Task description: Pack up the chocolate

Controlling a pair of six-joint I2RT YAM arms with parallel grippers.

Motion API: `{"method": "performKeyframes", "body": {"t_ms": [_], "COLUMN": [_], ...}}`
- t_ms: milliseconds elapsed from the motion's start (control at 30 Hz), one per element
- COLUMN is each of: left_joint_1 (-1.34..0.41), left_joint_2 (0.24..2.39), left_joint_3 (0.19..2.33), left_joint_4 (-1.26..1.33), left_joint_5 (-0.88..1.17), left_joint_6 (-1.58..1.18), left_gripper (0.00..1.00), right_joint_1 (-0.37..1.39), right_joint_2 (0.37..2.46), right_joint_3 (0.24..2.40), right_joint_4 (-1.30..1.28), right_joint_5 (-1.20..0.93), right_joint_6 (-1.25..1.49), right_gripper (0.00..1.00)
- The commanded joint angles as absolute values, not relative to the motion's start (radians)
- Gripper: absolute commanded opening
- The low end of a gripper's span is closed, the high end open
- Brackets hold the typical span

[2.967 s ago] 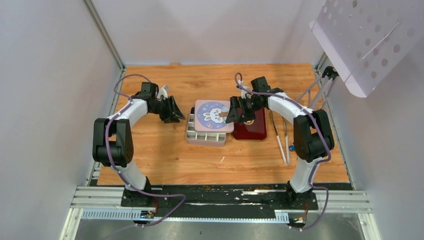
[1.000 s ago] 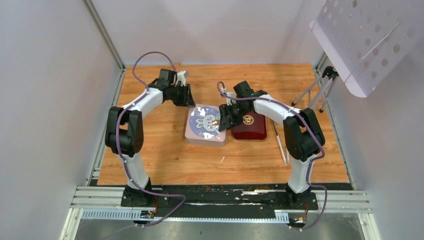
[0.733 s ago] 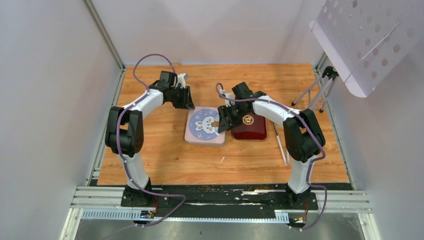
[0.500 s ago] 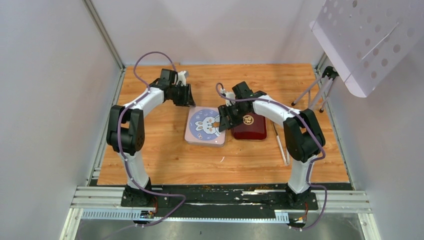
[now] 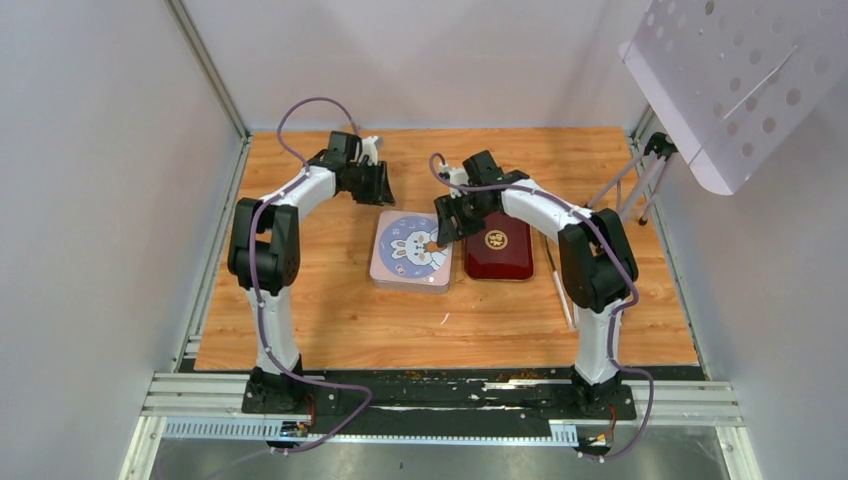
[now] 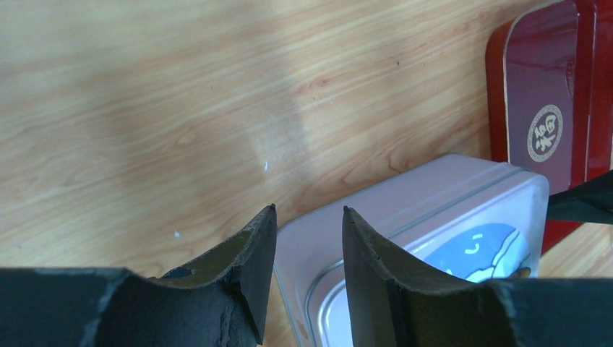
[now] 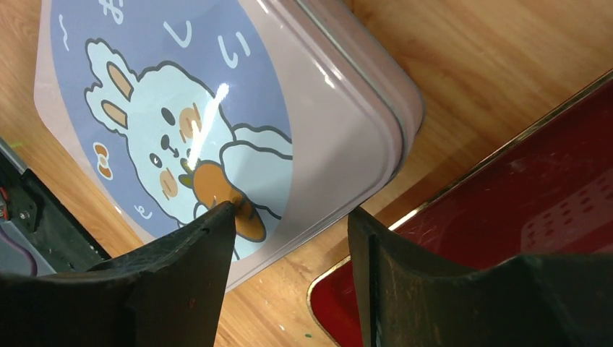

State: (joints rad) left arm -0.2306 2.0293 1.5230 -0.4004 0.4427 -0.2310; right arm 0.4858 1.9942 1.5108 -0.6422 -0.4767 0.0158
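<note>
- Tin [image 5: 411, 249]: the rabbit-print lid [image 7: 217, 108] lies on it and looks flush along the rim seen from both wrist views.
- Chocolate: none visible in any view. Judged to be inside the tin under the lid; cannot confirm.
- Left gripper [image 6: 307, 217]: fingers a narrow gap apart, holding nothing, tips just above the tin's far-left corner.
- Right gripper [image 7: 293, 217]: fingers wider apart, holding nothing, over the tin's right edge. One tip is at the lid's carrot print; contact cannot be told.
- Red box [image 5: 498, 249] lies just right of the tin; tongs [image 5: 560, 285] lie further right, beyond the box.
- Step in hand (judgement): seating the lid, or letting go of it.
- To do it well: press straight down at opposite corners and evenly, so the lid does not tip or spring up.
- Keep the right fingers clear of the red box.
- Lift both grippers vertically off the tin; a sideways drag could slide it across the table [image 5: 330, 320].
</note>
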Motion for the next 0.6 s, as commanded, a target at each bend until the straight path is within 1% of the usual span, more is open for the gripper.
{"method": "performKeyframes", "body": {"t_ms": [0, 200, 300, 367, 433, 567], "left_joint_1": [-0.236, -0.236, -0.231, -0.212, -0.184, -0.133], "left_joint_2": [2.062, 2.109, 2.084, 2.033, 1.966, 1.845], "left_joint_3": [1.602, 1.697, 1.742, 1.743, 1.692, 1.488], "left_joint_4": [-0.384, -0.398, -0.409, -0.391, -0.362, -0.295], "left_joint_5": [0.448, 0.428, 0.372, 0.38, 0.432, 0.551], "left_joint_6": [-0.168, -0.128, -0.104, -0.124, -0.168, -0.281], "left_gripper": [0.47, 0.49, 0.52, 0.55, 0.57, 0.57], "right_joint_1": [0.465, 0.457, 0.457, 0.456, 0.451, 0.434], "right_joint_2": [2.036, 2.075, 2.086, 2.086, 2.085, 2.09], "right_joint_3": [1.564, 1.621, 1.627, 1.621, 1.61, 1.59], "right_joint_4": [-0.605, -0.605, -0.609, -0.61, -0.607, -0.595], "right_joint_5": [-0.413, -0.404, -0.409, -0.412, -0.419, -0.434], "right_joint_6": [-0.032, -0.031, -0.03, -0.032, -0.031, -0.024], "right_gripper": [0.58, 0.59, 0.59, 0.59, 0.59, 0.59]}}
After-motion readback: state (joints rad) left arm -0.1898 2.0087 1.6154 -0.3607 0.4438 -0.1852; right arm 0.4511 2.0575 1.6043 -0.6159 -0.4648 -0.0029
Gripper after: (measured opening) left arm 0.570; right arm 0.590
